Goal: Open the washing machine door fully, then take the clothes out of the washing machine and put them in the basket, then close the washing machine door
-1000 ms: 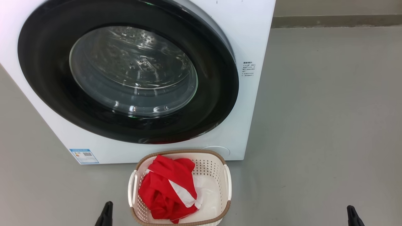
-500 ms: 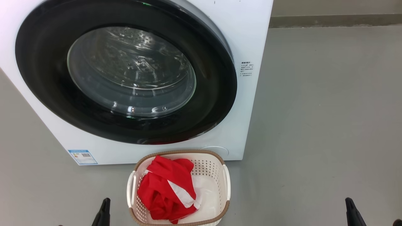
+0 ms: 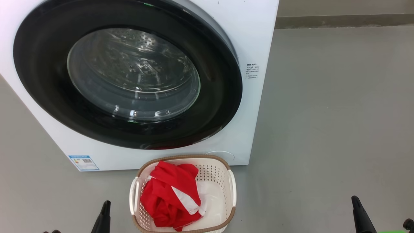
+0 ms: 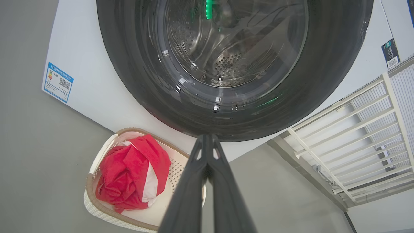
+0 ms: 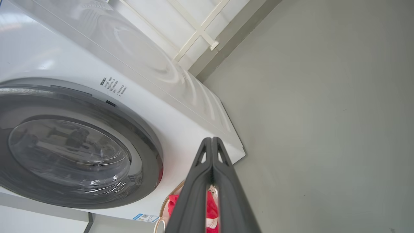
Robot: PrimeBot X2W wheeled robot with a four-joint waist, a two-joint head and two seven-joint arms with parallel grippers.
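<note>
Both fingertip pairs stand higher in the head view than a second ago; machine and basket have slid slightly left together, so the camera moved too.

Left gripper [image 3: 104, 207], two long dark fingers: pressed together tip to tip, nothing between them, at the lower left beside the basket, not touching it. Right gripper [image 3: 355, 202], same build: pressed together, empty, at the lower right, well apart from the basket over bare floor.

Small cream-white perforated plastic basket [image 3: 212, 171] with a brown woven-look rim and white side handles: on the floor, between the grippers, just in front of the machine's lower edge. Bright red soft clothes with white patches [image 3: 168, 194]: bunched inside the basket, towards its left side; the basket bottom is bare on the right.

Large round door with glossy black rim and bulging clear glass window [image 3: 129, 74]: lies shut against the machine front in the head and right wrist views. Perforated steel drum seen through the glass; no fabric made out inside.

Big white front-loading washing machine [image 3: 255, 38]: blue-edged sticker [image 3: 83, 162] at lower left corner, small printed text [image 3: 252, 71] right of the door.

Grey smooth floor [image 3: 330, 113] runs back to a darker skirting strip [image 3: 343, 21]. White barred railing [image 4: 362, 129] beside the machine.
</note>
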